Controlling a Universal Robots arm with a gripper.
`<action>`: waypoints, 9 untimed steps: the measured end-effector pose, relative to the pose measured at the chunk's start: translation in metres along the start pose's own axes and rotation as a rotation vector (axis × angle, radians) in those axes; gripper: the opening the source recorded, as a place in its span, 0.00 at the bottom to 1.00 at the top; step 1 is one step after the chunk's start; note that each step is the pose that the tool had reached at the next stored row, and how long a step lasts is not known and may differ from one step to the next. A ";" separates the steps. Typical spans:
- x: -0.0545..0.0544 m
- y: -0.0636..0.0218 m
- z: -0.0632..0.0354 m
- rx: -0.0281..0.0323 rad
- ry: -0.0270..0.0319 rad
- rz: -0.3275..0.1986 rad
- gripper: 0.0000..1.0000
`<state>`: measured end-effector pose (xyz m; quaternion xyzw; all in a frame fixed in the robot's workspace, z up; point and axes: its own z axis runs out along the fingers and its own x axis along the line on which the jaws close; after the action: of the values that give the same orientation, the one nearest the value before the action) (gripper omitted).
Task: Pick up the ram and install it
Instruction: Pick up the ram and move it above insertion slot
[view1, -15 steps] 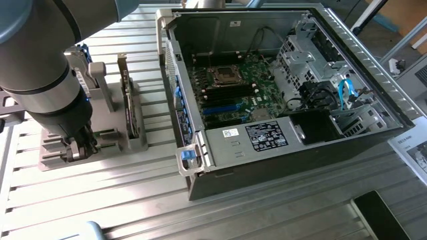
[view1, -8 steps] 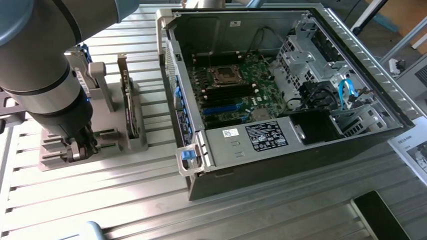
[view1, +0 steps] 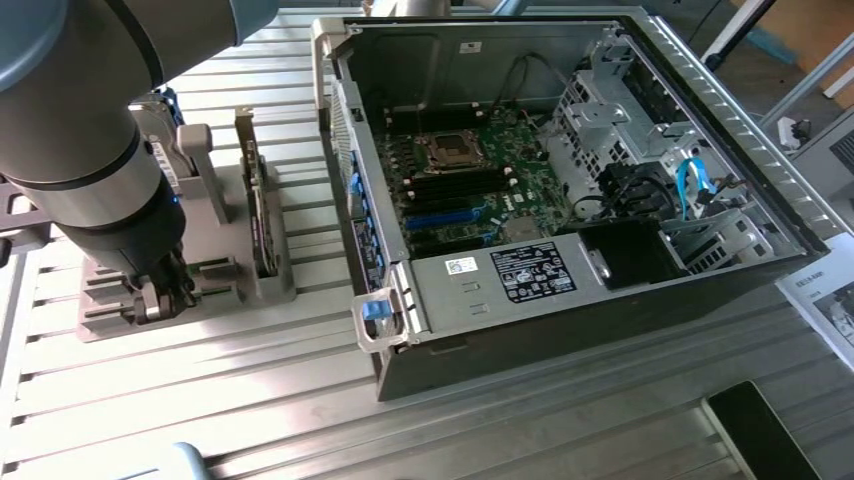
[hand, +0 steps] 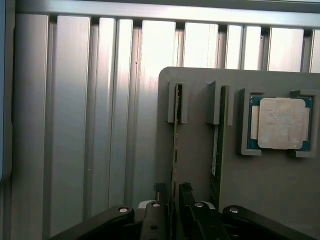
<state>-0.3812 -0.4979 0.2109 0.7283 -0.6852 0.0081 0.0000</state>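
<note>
Jaws stand apart, one on each side of the ram (hand: 174, 150), and I have not clamped them on it; the stick runs down the gap between them.

1. Ram: a thin green stick standing on its long edge in a slot of the gray holder (hand: 270, 195); its far end sits between two raised guide posts (hand: 177, 102); its near end passes between my jaws; it is seated in the holder, not lifted.
2. Second stick (hand: 215, 150): it stands on edge in the neighbouring slot, parallel to the ram and apart from it; it lies between the ram and the processor chip (hand: 281, 122).
3. Processor chip: it lies flat in a square recess of the same holder, metal lid upward, with a green border showing around it.
4. Counter (hand: 75, 125): ribbed aluminium slats carry the holder; bare slats run beside the holder on the ram's side.

Exterior view:

1. My arm (view1: 80, 150) reaches down at the exterior view's left; the jaws are low over the holder's near end.
2. A taller card (view1: 254, 200) with a metal bracket stands upright in the holder, between my arm and the computer case (view1: 534, 340).
3. The computer case lies on its side on the counter, to the exterior view's right of the holder and just beside it; its side panel is off; the motherboard (view1: 461, 190) faces up, with black and blue slots showing.
</note>
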 end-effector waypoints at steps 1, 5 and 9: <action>0.000 0.0000 0.0000 -0.0001 0.0001 0.000 0.24; 0.000 0.0000 0.0000 0.0000 0.0000 0.000 0.12; 0.000 0.0000 0.0000 -0.0001 0.0001 0.000 0.12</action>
<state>-0.3812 -0.4979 0.2109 0.7283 -0.6852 0.0081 0.0001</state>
